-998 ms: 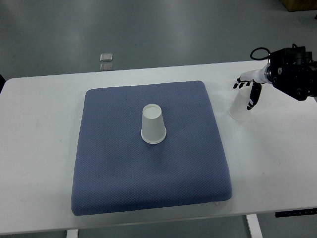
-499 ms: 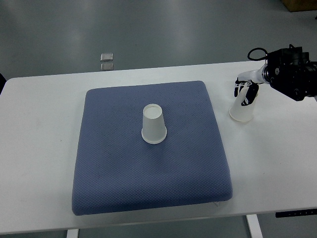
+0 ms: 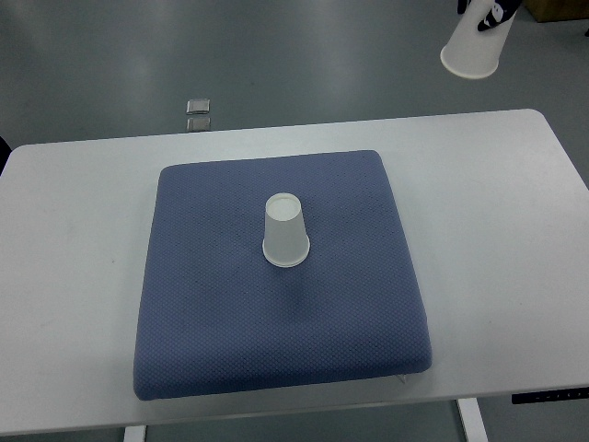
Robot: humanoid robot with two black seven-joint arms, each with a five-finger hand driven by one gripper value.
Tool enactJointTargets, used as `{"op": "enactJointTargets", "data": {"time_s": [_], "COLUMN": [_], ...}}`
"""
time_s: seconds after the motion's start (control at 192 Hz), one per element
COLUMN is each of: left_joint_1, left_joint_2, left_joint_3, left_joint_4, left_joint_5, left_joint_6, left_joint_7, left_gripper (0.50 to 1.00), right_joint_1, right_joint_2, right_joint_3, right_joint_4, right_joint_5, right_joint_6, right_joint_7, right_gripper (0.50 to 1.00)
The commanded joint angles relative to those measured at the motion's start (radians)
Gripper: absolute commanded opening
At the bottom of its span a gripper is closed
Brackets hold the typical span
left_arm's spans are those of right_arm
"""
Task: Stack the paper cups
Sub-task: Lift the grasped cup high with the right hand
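An upturned paper cup point(image 3: 285, 230) stands mouth-down near the middle of the blue mat point(image 3: 230, 322); a second cup point(image 3: 476, 46), mouth-down and tilted, hangs above and beyond the mat's far right corner, gripped by a hand point(image 3: 492, 9) cropped at the top edge; white table point(image 3: 497, 230) borders the mat.

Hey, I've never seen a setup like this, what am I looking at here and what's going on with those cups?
This is one camera on a humanoid robot, looking steeply down at its work table. A blue cushion lies on the white table, and one paper cup stands upside down in the middle of it. At the top right corner, a second paper cup is lifted high above the table, mouth downward. Dark fingers grip its top, though the frame cuts off almost all of that hand. The job is stacking cups, so the raised one probably goes over the cup on the cushion. The other arm is out of view.
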Motion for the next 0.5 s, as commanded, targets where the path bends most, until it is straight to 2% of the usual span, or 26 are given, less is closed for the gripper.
{"op": "enactJointTargets", "data": {"time_s": [0.0,0.333,0.494], "left_joint_1": [0.0,0.0,0.0], "left_joint_2": [0.0,0.0,0.0], "left_joint_3": [0.001,-0.001,0.001], "left_joint_4": [0.0,0.001,0.0], "left_joint_5": [0.0,0.0,0.0], "left_joint_6": [0.0,0.0,0.0], "left_joint_7": [-0.001,0.0,0.0], "left_gripper": [1.0,1.0,1.0], "right_joint_1": [0.067,0.1,0.126], "right_joint_2": [-0.024,-0.021,0.032], "right_joint_3": [-0.003,0.009,0.015], "right_joint_4": [0.035,0.083,0.176], "right_joint_5": [0.0,0.003,0.013], "right_joint_6": [0.0,0.0,0.0], "right_joint_7": [0.0,-0.002,-0.003], "right_gripper": [0.658,0.66,0.66]}}
